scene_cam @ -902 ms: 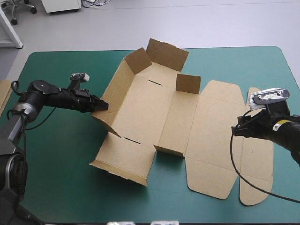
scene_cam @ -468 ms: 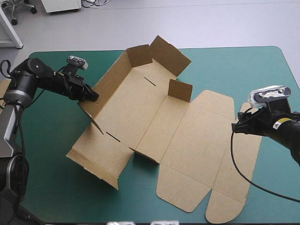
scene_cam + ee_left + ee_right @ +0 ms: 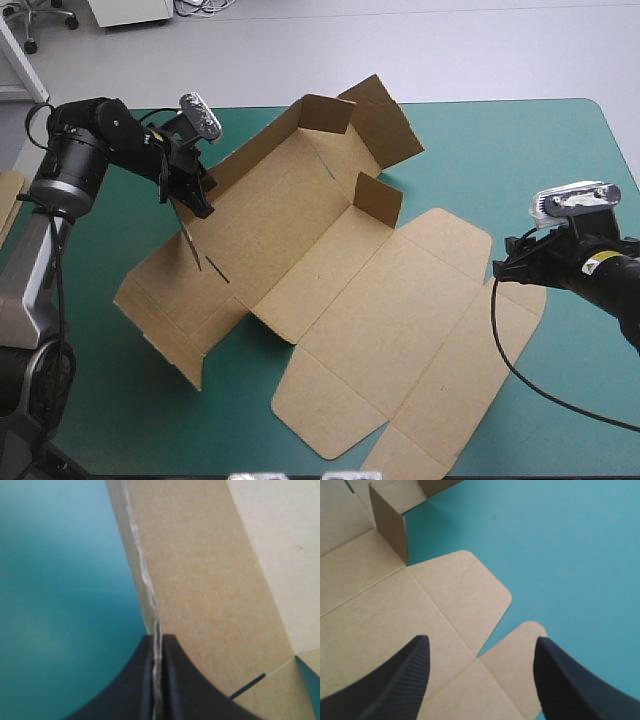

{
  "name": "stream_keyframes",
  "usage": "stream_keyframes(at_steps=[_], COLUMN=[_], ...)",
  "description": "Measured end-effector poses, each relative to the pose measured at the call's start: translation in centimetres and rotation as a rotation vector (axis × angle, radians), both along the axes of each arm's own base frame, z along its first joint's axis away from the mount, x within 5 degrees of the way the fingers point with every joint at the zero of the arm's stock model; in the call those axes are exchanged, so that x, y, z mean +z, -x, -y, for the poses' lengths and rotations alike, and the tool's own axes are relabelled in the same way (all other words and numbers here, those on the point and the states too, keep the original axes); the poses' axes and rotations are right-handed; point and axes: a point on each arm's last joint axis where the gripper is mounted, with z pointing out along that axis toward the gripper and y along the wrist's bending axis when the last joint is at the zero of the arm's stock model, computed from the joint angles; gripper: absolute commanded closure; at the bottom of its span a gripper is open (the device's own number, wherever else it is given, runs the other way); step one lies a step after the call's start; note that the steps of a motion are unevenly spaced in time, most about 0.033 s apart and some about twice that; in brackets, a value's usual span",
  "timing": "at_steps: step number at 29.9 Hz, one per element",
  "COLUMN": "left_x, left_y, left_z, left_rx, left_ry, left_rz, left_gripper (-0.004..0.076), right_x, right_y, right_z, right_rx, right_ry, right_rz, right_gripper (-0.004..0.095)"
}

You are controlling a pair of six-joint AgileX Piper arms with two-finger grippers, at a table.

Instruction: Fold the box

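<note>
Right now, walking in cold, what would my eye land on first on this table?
A big brown box, mostly a flat cut-out sheet, sprawls across the middle of the teal-green table. The left fingers pinch the edge of its raised wall toward the far left, while the right fingers hover wide apart above its flat flaps on the right.

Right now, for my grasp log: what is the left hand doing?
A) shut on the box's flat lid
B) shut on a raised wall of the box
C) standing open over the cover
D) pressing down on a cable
B: the left hand is shut on the edge of an upright wall of the box, with the board pinched in it.
</note>
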Motion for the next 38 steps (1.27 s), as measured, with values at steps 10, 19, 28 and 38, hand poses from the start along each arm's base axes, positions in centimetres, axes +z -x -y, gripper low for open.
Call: stream_keyframes(at_steps=[10, 19, 28, 38], left_x=[1.2, 2.0, -2.1, -5.0], left_y=[1.1, 4.5, 9.7, 12.5], left_z=[4.4, 11.1, 11.9, 12.2], left_rx=[-0.115, -0.057, -0.059, -0.089], left_ry=[-0.291, -0.409, -0.409, -0.375], left_rz=[0.125, 0.328, 0.564, 0.754], left_gripper=[0.0734, 0.0734, 0.0734, 0.0734], right_x=[0.0, 0.1, 0.1, -0.1], right_y=[0.0, 0.0, 0.0, 0.1], right_z=[0.0, 0.0, 0.0, 0.0], right_rx=[0.000, -0.001, 0.010, 0.025], right_ry=[-0.001, -0.002, 0.013, 0.040], right_rz=[0.000, 0.006, 0.012, -0.009], right_gripper=[0.0333, 0.0333, 0.0333, 0.0333])
